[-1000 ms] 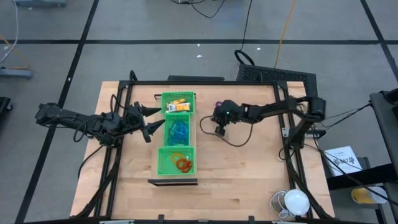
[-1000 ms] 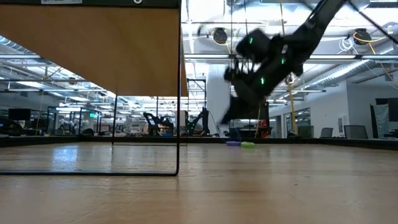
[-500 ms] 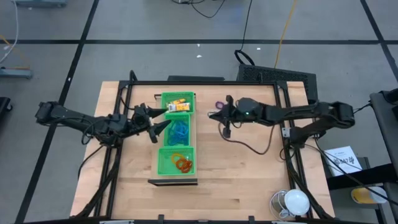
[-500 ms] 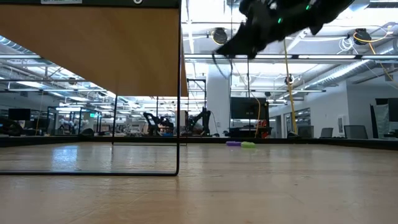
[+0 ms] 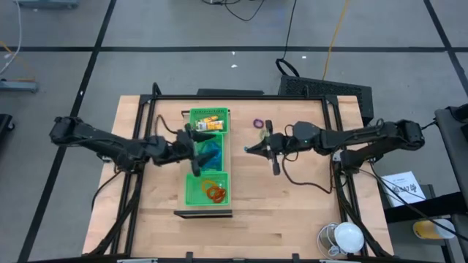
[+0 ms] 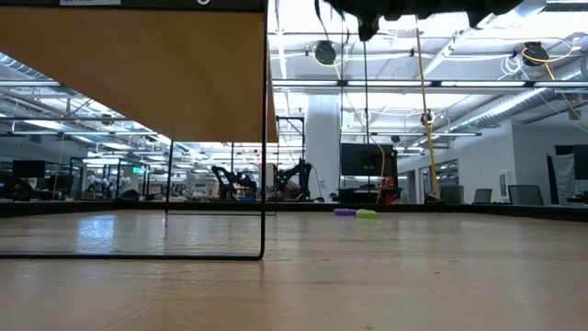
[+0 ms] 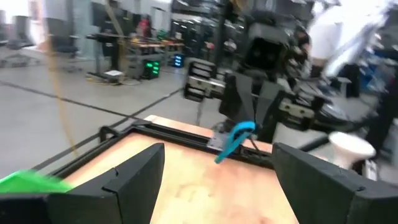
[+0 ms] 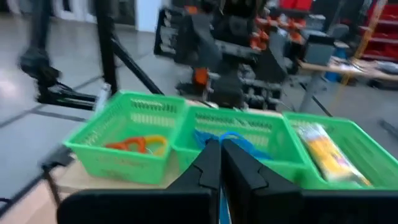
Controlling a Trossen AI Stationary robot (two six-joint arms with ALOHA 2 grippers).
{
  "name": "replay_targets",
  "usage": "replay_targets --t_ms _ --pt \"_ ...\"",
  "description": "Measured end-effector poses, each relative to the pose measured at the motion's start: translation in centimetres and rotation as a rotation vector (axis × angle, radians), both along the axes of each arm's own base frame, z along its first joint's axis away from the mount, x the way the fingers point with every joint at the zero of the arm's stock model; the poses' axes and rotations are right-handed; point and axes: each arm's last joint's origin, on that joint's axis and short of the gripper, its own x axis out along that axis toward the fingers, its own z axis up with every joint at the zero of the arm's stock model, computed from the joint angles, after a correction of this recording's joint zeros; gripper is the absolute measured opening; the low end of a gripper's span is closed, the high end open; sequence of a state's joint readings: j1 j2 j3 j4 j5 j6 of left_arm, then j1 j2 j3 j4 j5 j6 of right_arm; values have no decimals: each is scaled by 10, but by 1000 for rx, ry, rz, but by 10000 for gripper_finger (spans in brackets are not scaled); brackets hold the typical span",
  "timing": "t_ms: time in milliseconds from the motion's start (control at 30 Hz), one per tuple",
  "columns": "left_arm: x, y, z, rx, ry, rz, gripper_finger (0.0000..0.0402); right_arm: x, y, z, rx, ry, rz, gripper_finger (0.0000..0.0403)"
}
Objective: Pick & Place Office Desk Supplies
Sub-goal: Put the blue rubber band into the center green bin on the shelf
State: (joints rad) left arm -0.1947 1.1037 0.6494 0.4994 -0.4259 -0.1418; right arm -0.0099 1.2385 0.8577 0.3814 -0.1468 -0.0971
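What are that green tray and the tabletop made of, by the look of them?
The green tray looks like moulded plastic: its colour is uniformly bright and its walls are slotted like a basket's. The tabletop looks like pale wood, possibly butcher block, with faint lengthwise plank lines and a smooth sheen that suggests a sealed finish.

No text, label, brand, number or sign can be read in any view. A white sheet (image 5: 403, 187) lying on the floor to the right of the bench (image 5: 292, 204) carries dark printed marks, but they are too small to make out. The yellow packets (image 8: 328, 154) in the green tray (image 5: 207, 196) show no legible print either.
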Motion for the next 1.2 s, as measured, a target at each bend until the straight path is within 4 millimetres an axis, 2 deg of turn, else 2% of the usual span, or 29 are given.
replay_targets --t_ms 333,467,633,867,1067,1200 --pt "69 -18 2 184 92 -155 308 0 10 8 7 -79 74 0" --pt "92 -21 -2 253 126 -133 308 0 12 9 24 -84 79 0" --pt "114 -16 -7 256 147 -78 308 0 16 11 31 -105 93 0" --pt "133 -8 -11 247 162 -50 308 -1 22 12 30 -116 114 0" --pt "133 -8 -7 251 146 -47 305 -1 22 11 27 -105 113 0" --pt "132 -9 -3 252 128 -58 275 -1 21 10 24 -92 111 0"
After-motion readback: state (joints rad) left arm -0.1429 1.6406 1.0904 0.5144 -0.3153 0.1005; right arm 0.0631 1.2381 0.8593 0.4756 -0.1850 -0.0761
